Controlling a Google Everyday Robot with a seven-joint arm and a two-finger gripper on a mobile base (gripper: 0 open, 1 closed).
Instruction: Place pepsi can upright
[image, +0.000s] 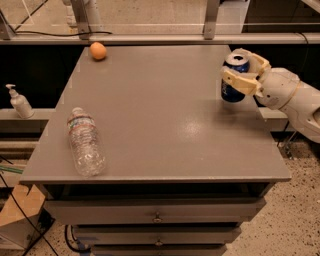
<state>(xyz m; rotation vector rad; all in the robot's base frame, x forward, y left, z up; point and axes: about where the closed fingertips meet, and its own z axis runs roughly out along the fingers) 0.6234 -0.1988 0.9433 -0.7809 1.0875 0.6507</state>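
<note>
The pepsi can (233, 89) is a dark-blue can with a silver top. It stands upright at the right edge of the grey table (165, 115), its base at or just above the surface. My gripper (235, 67) reaches in from the right and is opening to let go of the can. One cream finger (240, 83) crosses the can's front and the other curves behind its top. The white arm (292, 97) extends off to the right.
A clear plastic water bottle (85, 142) lies on its side at the front left of the table. An orange (98, 50) sits at the back left corner. A soap dispenser (19, 101) stands on a shelf to the left. Drawers (157, 216) are below the table.
</note>
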